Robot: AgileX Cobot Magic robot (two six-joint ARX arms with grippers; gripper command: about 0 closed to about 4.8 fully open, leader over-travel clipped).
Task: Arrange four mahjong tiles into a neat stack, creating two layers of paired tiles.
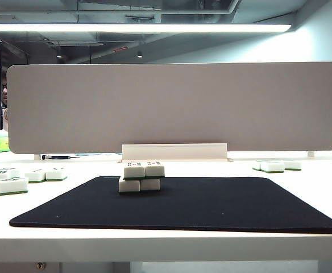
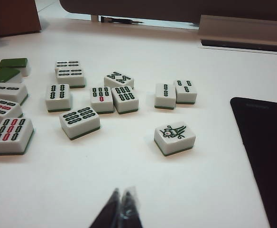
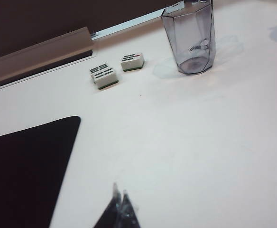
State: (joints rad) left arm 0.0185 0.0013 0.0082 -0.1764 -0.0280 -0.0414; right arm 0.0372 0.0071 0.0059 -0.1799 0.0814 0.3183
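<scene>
In the exterior view we find no arm. Each wrist view shows its own gripper low over the bare white desk [image 1: 171,239], away from the stack. The left gripper [image 2: 120,205] has its jaws clenched on nothing. The right gripper [image 3: 119,205] looks the same, with its tips together and empty.

The flat black rectangular mat [image 1: 211,207] lies in the nearer part of the desk. On it, toward 11 o'clock from its centre, stand the four mahjong tiles [image 1: 141,177]: small white blocks with thin green bases, two below and two above. We judge the stack built, so the step in hand is only to leave it in peace. The upper pair sits a little toward 3 o'clock of the lower pair. To tidy it, we should push softly from the side with clenched jaws and never lift. Any move near the mat should be slow.

Farther out, loose spare tiles [image 2: 100,97] lie on the desk off the mat's 9 o'clock side, and three more spare tiles [image 3: 115,70] off its 3 o'clock side, near a clear grey plastic cup [image 3: 189,40]. At the far edge stands a wide pale grey divider panel [image 1: 171,105].

We read no brand or writing anywhere; the tiles show only green and red bamboo-like marks, and one a bird figure.
</scene>
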